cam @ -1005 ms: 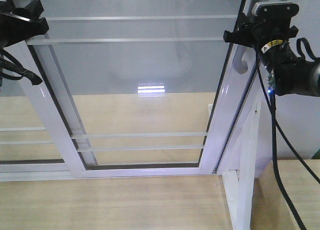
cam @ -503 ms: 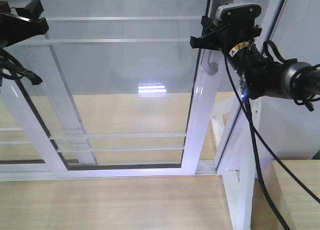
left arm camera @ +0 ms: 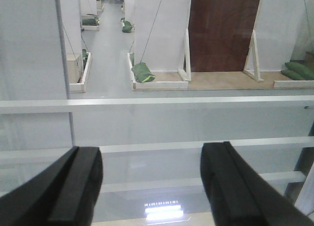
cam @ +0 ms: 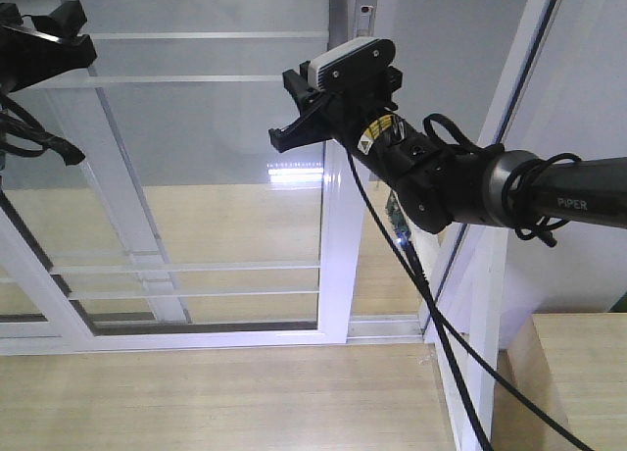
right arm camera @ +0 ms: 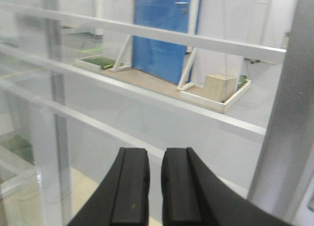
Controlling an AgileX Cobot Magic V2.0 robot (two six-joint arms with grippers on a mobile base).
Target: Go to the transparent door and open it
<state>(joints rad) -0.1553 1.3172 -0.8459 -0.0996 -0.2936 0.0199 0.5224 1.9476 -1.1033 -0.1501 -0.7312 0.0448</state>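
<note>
The transparent door (cam: 338, 275) is a barred glass panel in a glossy white frame; its right stile stands mid-view, with a gap to its right. Its grey handle is partly hidden behind my right arm. My right gripper (cam: 284, 127) is against the glass next to that stile. In the right wrist view the gripper (right arm camera: 155, 182) has its jaws nearly together with nothing between them, facing the door's bars (right arm camera: 196, 42). My left gripper (cam: 59, 39) is at the top left, open and empty. In the left wrist view it (left arm camera: 152, 186) faces a white bar (left arm camera: 147, 104).
A fixed barred pane (cam: 118, 176) overlaps behind the door at the left. The white door-frame post (cam: 490, 275) stands at the right, with the opening (cam: 421, 98) between it and the door. Black cables (cam: 416, 275) hang from the right arm. The floor (cam: 216, 392) is wood.
The door has slid left by about an eighth of the view, and my right gripper moved left with it. The opening at the right has widened. The left arm has not moved.
</note>
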